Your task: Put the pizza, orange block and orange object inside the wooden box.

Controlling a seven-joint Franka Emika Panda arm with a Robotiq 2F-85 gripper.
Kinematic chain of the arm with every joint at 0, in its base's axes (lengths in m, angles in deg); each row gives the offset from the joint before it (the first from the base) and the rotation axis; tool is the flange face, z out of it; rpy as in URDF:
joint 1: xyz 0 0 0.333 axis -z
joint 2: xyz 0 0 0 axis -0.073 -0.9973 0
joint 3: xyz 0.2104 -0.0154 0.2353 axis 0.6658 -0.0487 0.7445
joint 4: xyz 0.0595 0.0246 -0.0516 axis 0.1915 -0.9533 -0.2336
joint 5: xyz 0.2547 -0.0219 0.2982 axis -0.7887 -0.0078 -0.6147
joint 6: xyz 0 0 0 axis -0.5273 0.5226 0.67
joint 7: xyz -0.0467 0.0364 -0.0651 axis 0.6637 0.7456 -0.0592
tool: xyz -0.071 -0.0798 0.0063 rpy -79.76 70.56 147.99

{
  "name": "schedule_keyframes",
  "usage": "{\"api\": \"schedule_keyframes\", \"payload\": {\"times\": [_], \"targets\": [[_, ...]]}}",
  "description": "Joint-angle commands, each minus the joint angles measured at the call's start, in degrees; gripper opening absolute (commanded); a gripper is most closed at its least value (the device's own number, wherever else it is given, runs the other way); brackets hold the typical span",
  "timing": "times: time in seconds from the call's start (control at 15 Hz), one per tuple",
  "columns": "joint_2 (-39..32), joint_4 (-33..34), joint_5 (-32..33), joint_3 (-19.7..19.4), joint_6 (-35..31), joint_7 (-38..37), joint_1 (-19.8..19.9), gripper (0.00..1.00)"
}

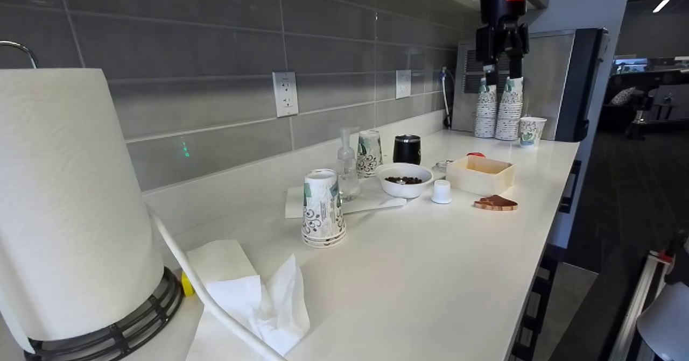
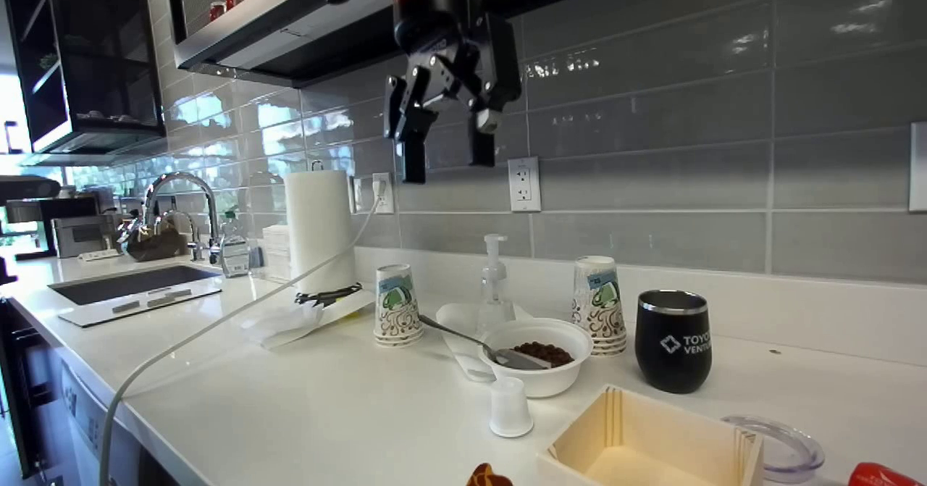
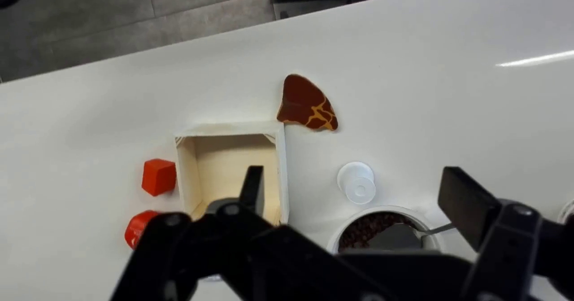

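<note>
Pizza (image 3: 308, 103) lies outside the box (image 3: 233, 129), so picking up seems the step: the gripper (image 2: 447, 161), spread wide and empty, should descend.

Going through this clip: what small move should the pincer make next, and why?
Probably bring the open pincer in line above the pizza before lowering. The jaws hold nothing, high above the counter; the pizza lies flat, outside the wooden box near its corner; and in the wrist view it shows farther up the picture than the gap between the jaws.
</note>
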Motion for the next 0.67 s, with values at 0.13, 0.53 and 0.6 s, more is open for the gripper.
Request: {"api": "schedule_keyframes", "payload": {"times": [0.13, 0.53, 0.6], "targets": [[2.53, -10.79, -2.83, 2.31, -9.26, -16.11, 3.05, 1.00], [0.34, -20.05, -6.60, 0.09, -26.12, -23.72, 7.71, 1.00], [-0.32, -21.18, -7.36, -0.07, -28.82, -24.12, 8.30, 1.00]]}}
